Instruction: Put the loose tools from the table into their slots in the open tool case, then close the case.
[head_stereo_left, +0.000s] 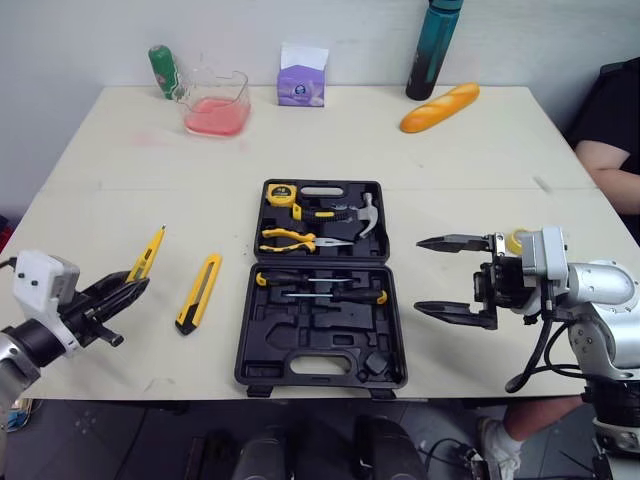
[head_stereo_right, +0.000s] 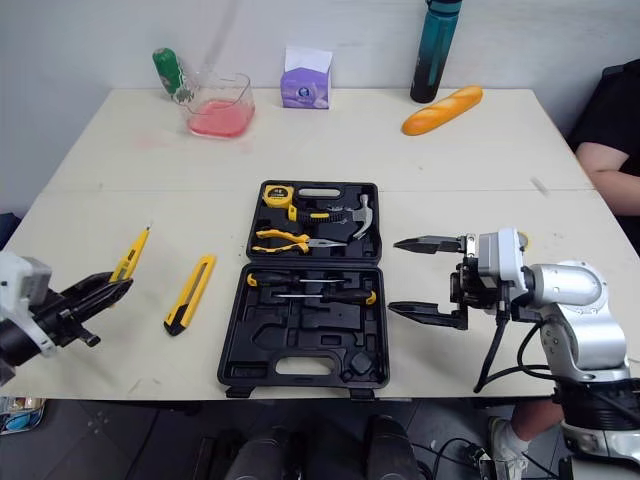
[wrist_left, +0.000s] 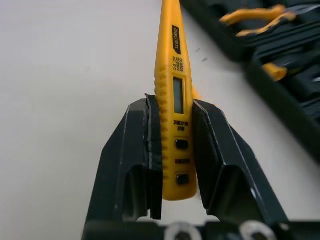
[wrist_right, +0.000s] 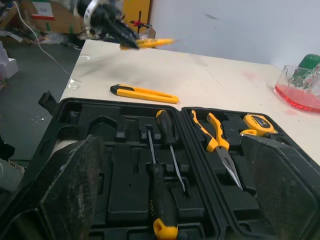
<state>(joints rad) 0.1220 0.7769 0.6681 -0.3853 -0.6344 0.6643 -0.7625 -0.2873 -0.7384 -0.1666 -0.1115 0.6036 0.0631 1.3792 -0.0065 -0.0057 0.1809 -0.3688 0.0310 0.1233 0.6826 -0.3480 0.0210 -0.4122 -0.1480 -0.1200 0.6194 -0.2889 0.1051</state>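
Case: tool case (head_stereo_left: 320, 285) lies open and flat, with the lid half on the far side. Its front edge sits close to the front edge of the table (head_stereo_left: 480, 160).
Contents: tape measure (head_stereo_left: 281, 194), hammer (head_stereo_left: 366, 213) and pliers (head_stereo_left: 290, 239) sit in the far half. Two screwdrivers (head_stereo_left: 320, 288) lie in the near half, by the hinge.
Left: left gripper (head_stereo_left: 135, 288) is well left of the case, low over the table's front-left corner, and clamps the yellow tester pen (wrist_left: 172, 90). The pen's tip sticks out past the fingertips. The pen is clear of the table.
Knife: utility knife (head_stereo_left: 199, 292) lies flat between the left gripper and the case's left wall, touching neither.
Right: right gripper (head_stereo_left: 419, 275) is just right of the case, spread wide and holding nothing, tips aimed at the case's right wall.
Room: a wide bare band of table lies beyond the case's far edge.
Far side: green bottle (head_stereo_left: 163, 71), pink container (head_stereo_left: 217, 103), tissue box (head_stereo_left: 302, 80), teal bottle (head_stereo_left: 433, 48) and bread loaf (head_stereo_left: 439, 107) are all well beyond the case.
Person: an arm (head_stereo_left: 612, 180) rests at the table's right edge, well right of the case.
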